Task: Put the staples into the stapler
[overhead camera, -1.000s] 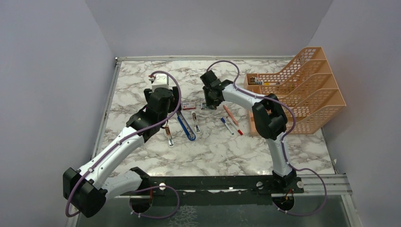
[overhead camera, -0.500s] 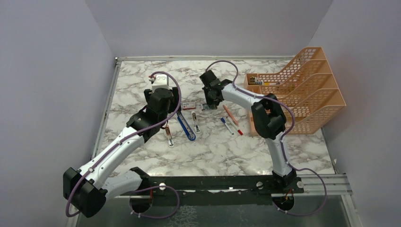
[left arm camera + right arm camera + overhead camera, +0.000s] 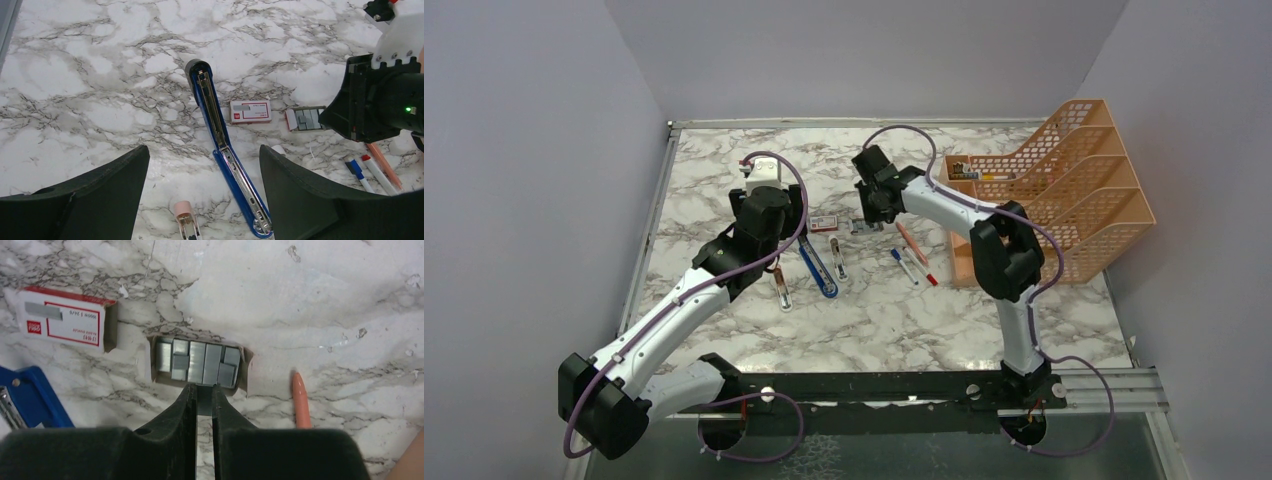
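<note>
A thin staple strip (image 3: 204,402) is being pinched between the closed jaws of the right gripper (image 3: 204,388), at the near edge of the tray (image 3: 246,367) of staples lying directly ahead of the fingertips. The strip is judged light and stiff but brittle and easily snapped, so it is best gripped across its long sides. The right arm is being held stretched forward, wrist tipped down. The left gripper (image 3: 201,155) is being held wide apart over the opened stapler (image 3: 210,107), which is lying between and beyond its jaws.
</note>
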Robot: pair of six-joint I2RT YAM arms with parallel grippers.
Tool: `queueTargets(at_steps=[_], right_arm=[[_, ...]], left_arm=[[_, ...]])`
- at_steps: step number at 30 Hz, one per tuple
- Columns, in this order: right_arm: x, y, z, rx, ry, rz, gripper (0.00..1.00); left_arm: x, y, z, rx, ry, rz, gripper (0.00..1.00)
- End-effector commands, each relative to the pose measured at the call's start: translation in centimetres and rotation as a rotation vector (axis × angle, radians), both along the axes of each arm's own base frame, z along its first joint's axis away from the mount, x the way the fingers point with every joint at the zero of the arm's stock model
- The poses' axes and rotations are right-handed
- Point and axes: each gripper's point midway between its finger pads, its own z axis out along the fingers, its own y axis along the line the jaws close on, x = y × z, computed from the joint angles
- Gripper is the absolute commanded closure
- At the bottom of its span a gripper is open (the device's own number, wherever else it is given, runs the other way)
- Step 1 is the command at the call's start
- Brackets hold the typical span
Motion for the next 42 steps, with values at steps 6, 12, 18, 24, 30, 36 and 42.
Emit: queueTargets(at_steps=[6, 12, 18, 24, 30, 36, 42], right_arm=[[-6.1, 0.0, 2.2, 0.091, 0.067, 0.069, 0.84], [-12.0, -0.3, -0.1, 0.067, 0.153, 0.100, 0.83], [-15.4, -1.1, -2.1, 0.003, 0.196, 0.107, 0.83], [-16.0, -1.6, -3.0, -0.063, 0.197, 0.084, 0.81], [-16.2, -1.9, -3.1, -0.110, 0.199, 0.041, 0.67], [-16.7, -1.5, -3.4, -0.118, 0.210, 0.014, 0.65], [-16.4, -1.2, -3.5, -0.108, 0.200, -0.019, 0.65]], left_arm=[[-0.1, 0.0, 0.4, -0.030, -0.018, -0.001, 0.19], [-0.2, -0.2, 0.4, -0.042, -0.017, -0.009, 0.19], [-0.4, -0.3, 0.4, -0.054, -0.016, -0.015, 0.19], [-0.6, -0.2, 0.8, -0.065, -0.029, -0.013, 0.19], [-0.8, 0.0, 1.0, -0.071, -0.037, -0.013, 0.19], [-0.9, -0.2, 0.9, -0.077, -0.034, -0.020, 0.19], [-1.0, -0.2, 0.9, -0.084, -0.035, -0.022, 0.19]])
